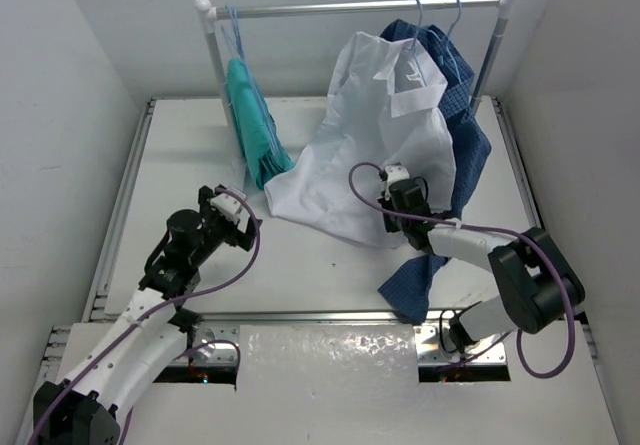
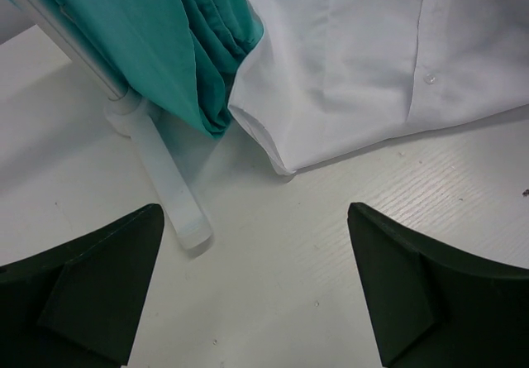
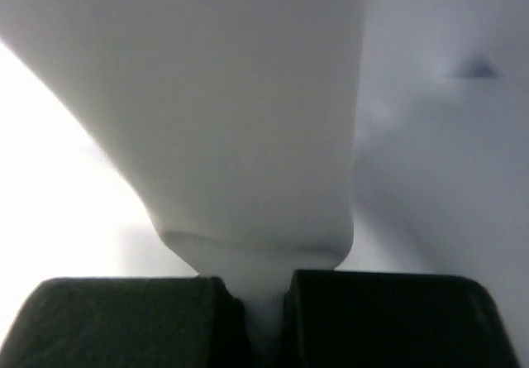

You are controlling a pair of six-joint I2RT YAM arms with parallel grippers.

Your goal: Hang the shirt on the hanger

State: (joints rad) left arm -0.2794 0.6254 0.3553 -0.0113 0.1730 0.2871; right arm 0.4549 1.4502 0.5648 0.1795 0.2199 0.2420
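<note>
The white shirt (image 1: 375, 135) hangs from the rail at the back, its collar up near a pale-blue wire hanger (image 1: 416, 17), and its lower part spreads over the table. My right gripper (image 1: 396, 203) is shut on a fold of the shirt's lower edge. In the right wrist view the fingers (image 3: 132, 318) pinch white fabric (image 3: 248, 136) that fills the frame. My left gripper (image 1: 236, 209) is open and empty well above the table, near the shirt's left hem (image 2: 372, 62). Most of the hanger is hidden by cloth.
A teal-green garment (image 1: 252, 120) hangs at the left of the rail (image 1: 350, 7), also seen in the left wrist view (image 2: 190, 45). A dark blue checked shirt (image 1: 462, 135) hangs at the right and trails onto the table. The rack's white foot (image 2: 169, 190) lies ahead of the left fingers.
</note>
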